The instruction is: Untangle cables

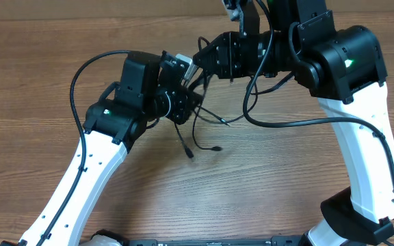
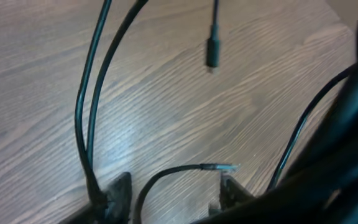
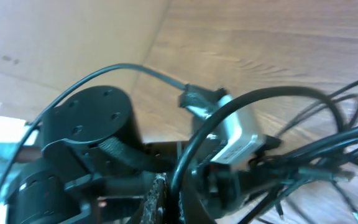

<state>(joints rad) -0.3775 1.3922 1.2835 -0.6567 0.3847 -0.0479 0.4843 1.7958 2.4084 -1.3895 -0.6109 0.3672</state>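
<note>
Left claw (image 2: 174,194) is seen parted, a silver-tipped cable (image 2: 219,167) lying loose between its fingers. Right claw (image 1: 197,63) is clenched beside dangling cables (image 1: 183,142); any grasp cannot be told.

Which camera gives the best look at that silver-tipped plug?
The left wrist view: the silver-tipped plug shows close and fairly sharp against the table. Overhead it is too small to pick out; the right wrist view is too blurred to tell.

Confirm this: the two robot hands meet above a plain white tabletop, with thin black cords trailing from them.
Not quite: the overhead view shows the tabletop is brown wood grain, not plain white. The left hand and right hand do meet above it, with thin black plug-ended cords trailing from them.
</note>
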